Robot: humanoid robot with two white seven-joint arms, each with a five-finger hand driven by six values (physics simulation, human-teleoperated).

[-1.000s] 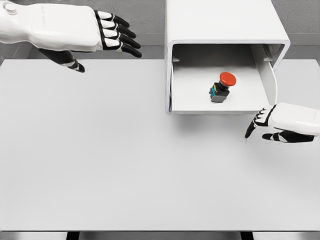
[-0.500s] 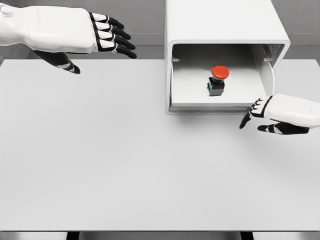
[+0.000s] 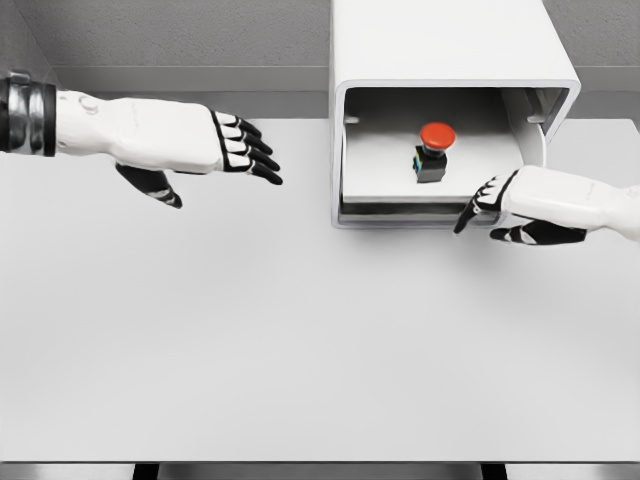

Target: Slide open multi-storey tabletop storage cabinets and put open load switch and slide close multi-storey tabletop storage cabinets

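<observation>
A white tabletop cabinet (image 3: 440, 40) stands at the back right of the table, its drawer (image 3: 400, 205) pushed partway in. Inside the drawer sits a load switch (image 3: 434, 150) with a red round button on a black body. My right hand (image 3: 485, 205) is at the drawer's front right corner, fingers curled loosely and touching the front edge, holding nothing. My left hand (image 3: 245, 148) hovers over the table left of the cabinet, fingers extended and relaxed, with nothing in it.
The white table (image 3: 250, 330) spreads wide in front and to the left. Its near edge runs along the bottom of the view, above two dark legs. A grey wall lies behind the cabinet.
The drawer has slid partway back into the cabinet with the switch riding on it, followed by my right hand. My left hand has dropped lower and moved toward the cabinet.
</observation>
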